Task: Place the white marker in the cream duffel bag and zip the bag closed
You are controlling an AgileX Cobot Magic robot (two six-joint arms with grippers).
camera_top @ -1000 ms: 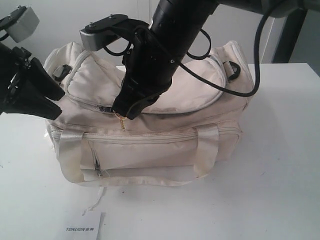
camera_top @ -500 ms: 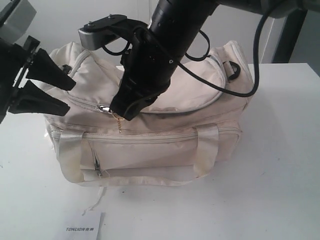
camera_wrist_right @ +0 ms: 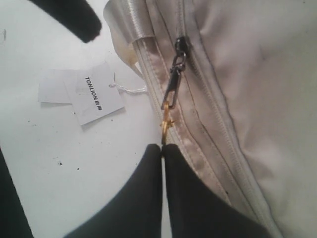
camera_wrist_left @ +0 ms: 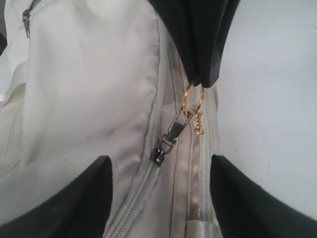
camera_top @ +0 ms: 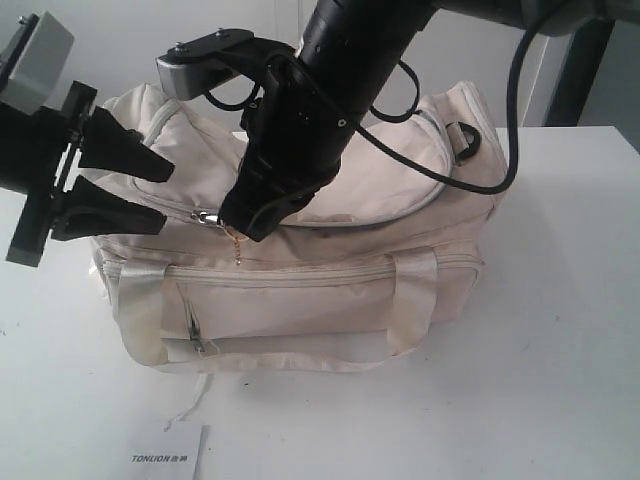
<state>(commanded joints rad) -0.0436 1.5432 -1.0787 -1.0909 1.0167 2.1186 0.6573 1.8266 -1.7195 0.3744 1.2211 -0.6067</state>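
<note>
The broad white table (camera_top: 560, 350) is carrying the big cream fabric duffel bag (camera_top: 400, 200), which is sitting near its middle and slumping softly, its shiny straps drooping down the front. Cloth like that is going to sag and drag with any tug, so I'd judge the end needs bracing while the zipper runs. The left fingers (camera_top: 120, 155) are gaping wide at the bag's left end, gripping nothing. The right fingers (camera_wrist_right: 143, 198) are clenching tight on the small gold chain pull (camera_wrist_right: 166, 121). It is light and slippery but the only sensible handle, and it is hanging from the dark metal slider (camera_wrist_right: 179, 47) near the curved top zipper's left end. The white marker is showing nowhere; I'm guessing it is lying inside.
</note>
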